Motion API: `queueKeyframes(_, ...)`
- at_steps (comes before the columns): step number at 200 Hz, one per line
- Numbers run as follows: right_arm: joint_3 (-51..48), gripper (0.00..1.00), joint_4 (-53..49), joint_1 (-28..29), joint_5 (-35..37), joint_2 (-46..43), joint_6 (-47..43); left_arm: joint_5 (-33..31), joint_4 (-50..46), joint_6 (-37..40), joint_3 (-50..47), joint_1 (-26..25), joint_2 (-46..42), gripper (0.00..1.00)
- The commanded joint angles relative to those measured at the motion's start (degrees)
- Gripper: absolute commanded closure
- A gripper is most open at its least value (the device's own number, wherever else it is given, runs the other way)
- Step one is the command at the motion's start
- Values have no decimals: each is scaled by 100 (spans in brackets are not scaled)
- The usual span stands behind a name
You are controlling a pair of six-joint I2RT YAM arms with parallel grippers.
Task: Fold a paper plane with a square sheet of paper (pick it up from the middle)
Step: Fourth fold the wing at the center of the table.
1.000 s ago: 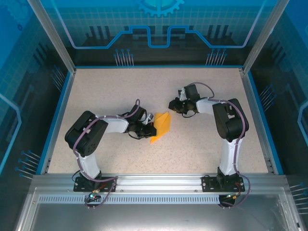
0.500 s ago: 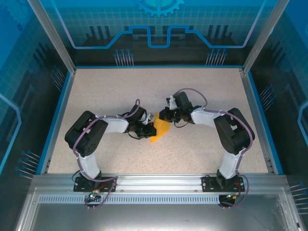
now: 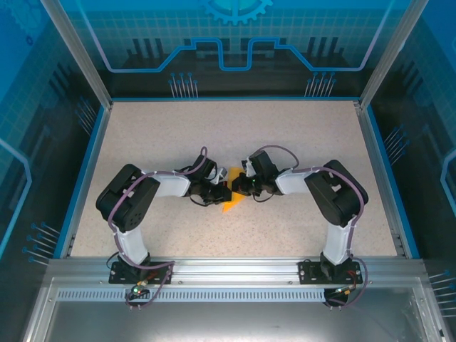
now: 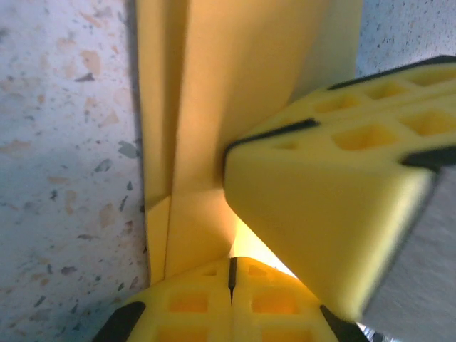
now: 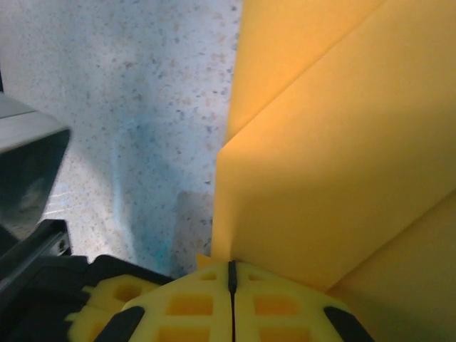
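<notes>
The orange-yellow sheet of paper [image 3: 229, 205] lies on the table's middle, folded into overlapping layers with creases [image 4: 214, 107], and both grippers cover most of it from above. My left gripper [image 3: 222, 192] is shut, with its yellow fingertips [image 4: 231, 274] down on the paper's edge. My right gripper [image 3: 239, 188] is shut too, its tips [image 5: 231, 274] resting on the folded layers [image 5: 335, 164]. The two grippers meet tip to tip over the paper. The right one's yellow finger [image 4: 320, 185] sits just behind the left one's. No paper shows in either finger seam.
The speckled tabletop [image 3: 178, 135] is bordered by a blue rim [image 3: 91, 149] and transparent enclosure walls. The left gripper's dark body [image 5: 28, 178] sits close beside the right fingers. Both arm bases stand at the near edge.
My right arm has swung left from beyond the paper until its gripper is on the paper, and its jaws have shut on the way. The left gripper and the paper have stayed put.
</notes>
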State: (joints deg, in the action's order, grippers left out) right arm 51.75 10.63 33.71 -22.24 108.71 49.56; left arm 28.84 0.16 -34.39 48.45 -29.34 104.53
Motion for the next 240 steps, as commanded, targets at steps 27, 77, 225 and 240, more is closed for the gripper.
queueKeyframes(27, 25, 93, -378, 16, 473, 241, 8, -768, -1003, 99, -336, 48, 359, 100)
queueKeyframes(77, 114, 92, -116, -363, 378, 325, -7, -766, -974, 97, -366, 46, 393, 100)
queueKeyframes(225, 773, 90, -312, -1229, 210, 652, -194, -775, -983, 134, -427, 45, 423, 100)
queueKeyframes(240, 828, 90, -415, -1268, 261, 638, -221, -777, -984, 135, -442, 43, 428, 100)
